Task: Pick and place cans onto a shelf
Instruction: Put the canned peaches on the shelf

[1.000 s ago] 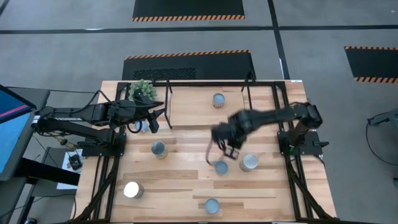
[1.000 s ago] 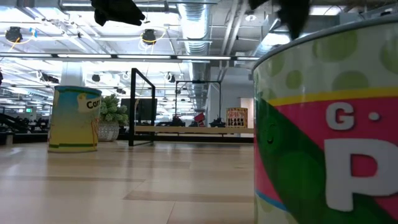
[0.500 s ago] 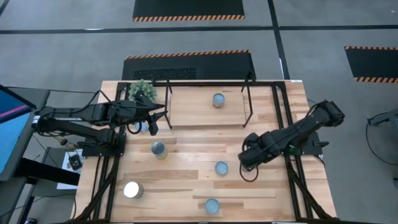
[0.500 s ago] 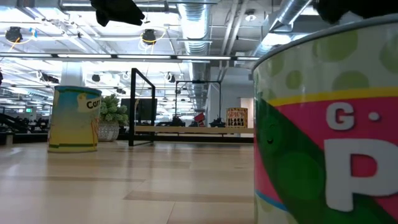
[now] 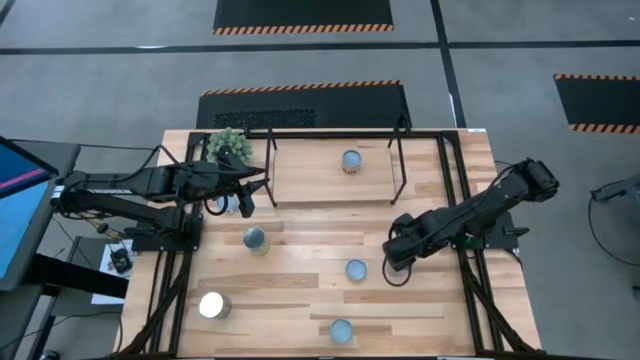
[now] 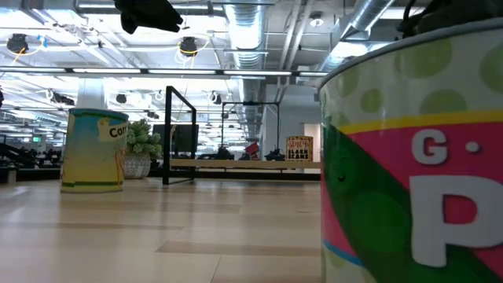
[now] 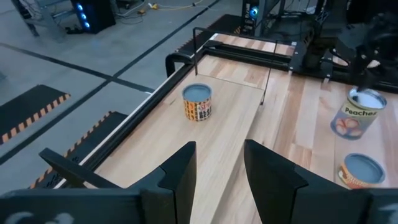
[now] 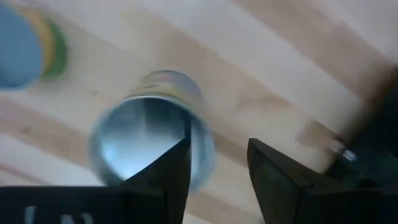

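Hovering over the right side of the table [image 5: 300, 300], my right gripper [image 8: 217, 171] hangs above a silver-topped can [image 8: 149, 140] that stands upright on the wood. My fingers [image 8: 165, 174] are spread; one crosses the can's rim in the wrist view, the other lies off to the side, so I am not yet centred. That view is smeared, so I cannot say for sure how much height remains.

To do this well, I should shift sideways until the can sits squarely between both fingers, then descend straight, keeping the wrist vertical so neither fingertip clips the rim and tips it. Close around the wall below the rim, not on the lid edge. A second can [image 5: 356, 269] stands near, so the descent must stay clear of it.

The shelf [image 5: 300, 195] waits at the far edge of the table, its board already carrying one can [image 5: 351, 161], with free board either side. My left gripper [image 7: 217, 165] is parked by the shelf's left end, fingers spread and empty. Four more cans [image 5: 255, 239] wait on the table's left and front.
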